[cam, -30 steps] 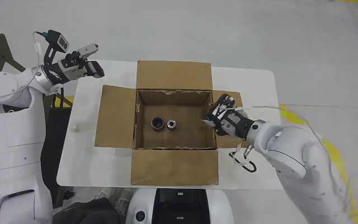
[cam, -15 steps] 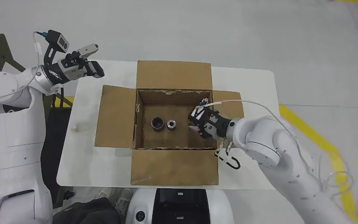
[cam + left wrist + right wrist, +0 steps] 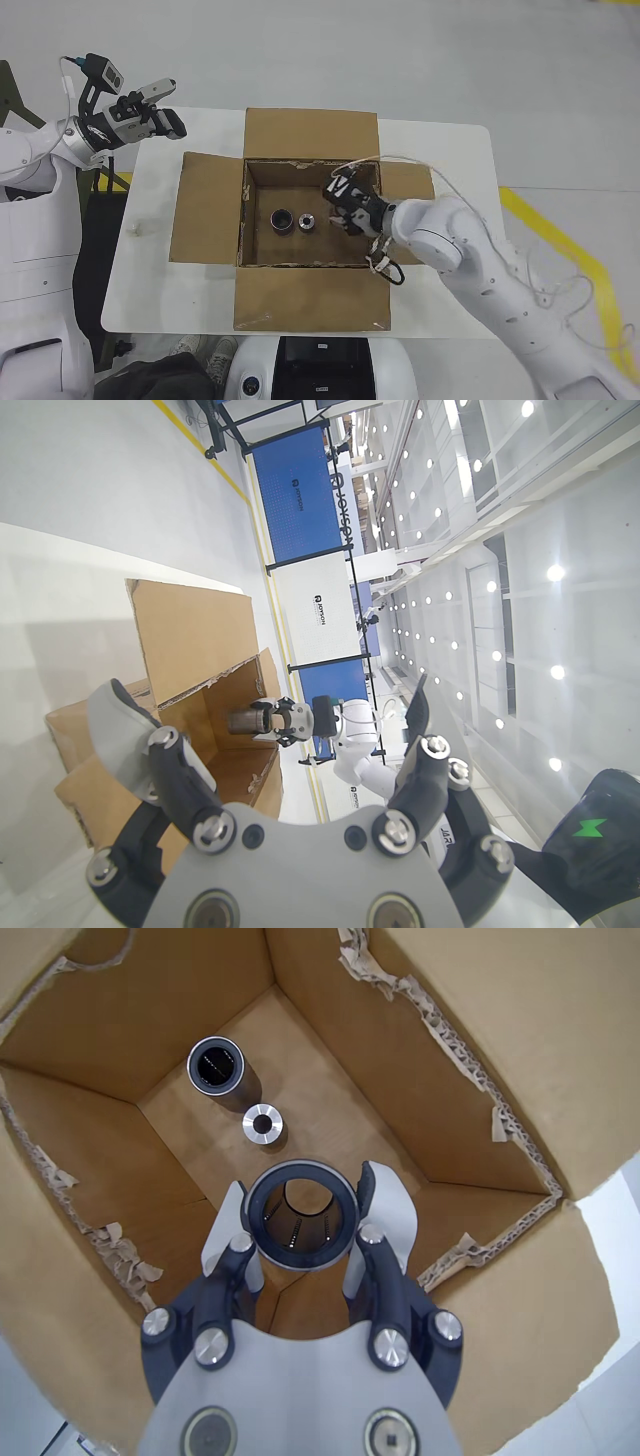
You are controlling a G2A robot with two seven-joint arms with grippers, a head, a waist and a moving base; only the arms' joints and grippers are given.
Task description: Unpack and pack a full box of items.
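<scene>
Well, at the upper left of the top view the left jaws hang wide apart with nothing in them, over the upper-left corner of the bench (image 3: 150, 270) and well apart from the box (image 3: 311, 133). I judge them parked there so the other arm has the opening to itself.

The box sits mid-frame with all four flaps folded out flat, which leaves its mouth free for reaching in. On its floor, left of centre, a dark sleeve (image 3: 282, 219) and a smaller silver bushing (image 3: 306, 222) stand upright just beside each other, bores facing up.

Right of them, the right jaws are closed around a bearing (image 3: 302, 1215). They pinch its sides so its bore points down into the box. It hangs above the floor, near the silver bushing. This is probably packing, with the bearing aimed at the next spot in the row.
</scene>
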